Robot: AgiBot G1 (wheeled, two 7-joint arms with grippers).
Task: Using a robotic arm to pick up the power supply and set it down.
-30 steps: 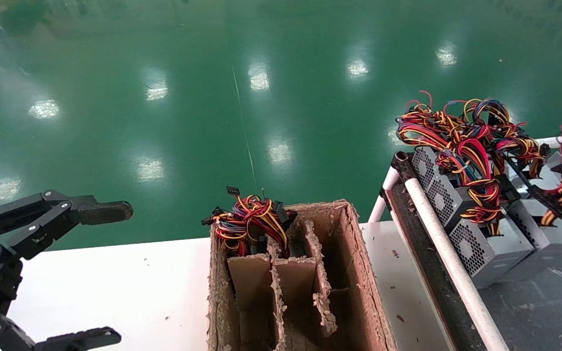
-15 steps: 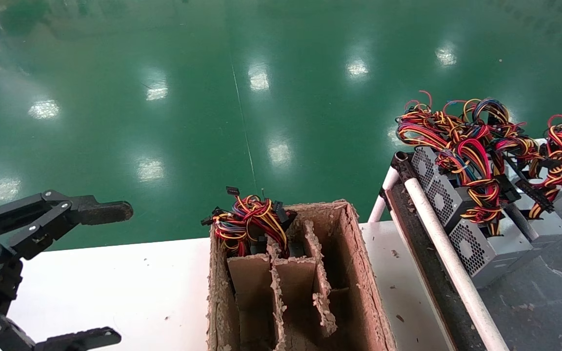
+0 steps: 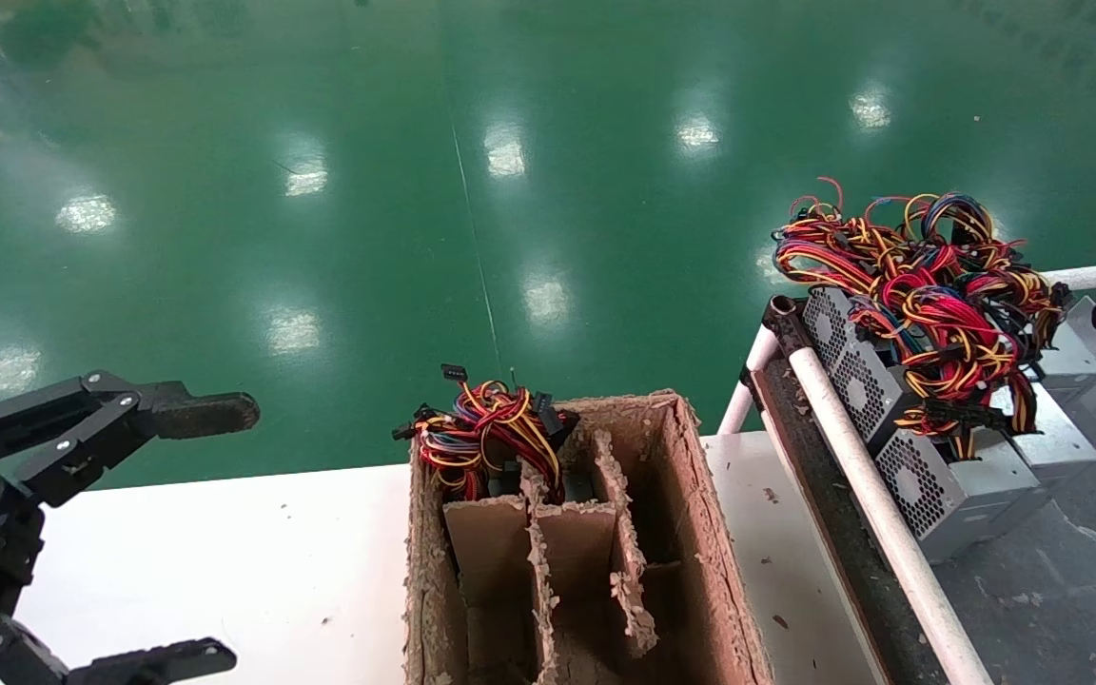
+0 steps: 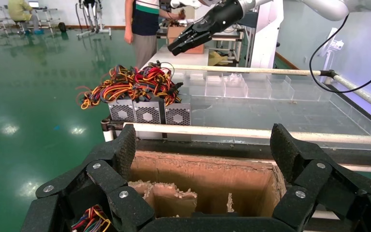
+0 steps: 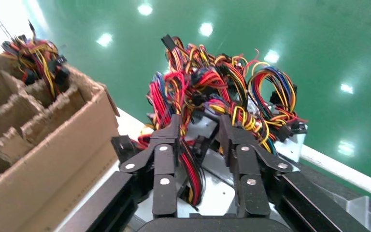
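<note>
A worn cardboard box (image 3: pixel 700 533) stands on the white table (image 3: pixel 225 561), split by ragged dividers (image 3: pixel 538 552) into narrow slots. The far-left slot is plugged by a wire bundle (image 3: pixel 486 433); the long slot beside the box's right wall is open from above. To the left of the box the table is bare, apart from the left hand (image 3: pixel 196 533) hovering at its edge, fingers spread wide. Right of the box, a white rail (image 3: pixel 876 504) borders a rack. Behind it the power supplies (image 3: pixel 938 476) sit side by side, touching, with tangled wires (image 3: pixel 929 285) heaped over their tops. The right hand (image 5: pixel 200 140) is clear of those wires, its fingers narrowly parted.
</note>
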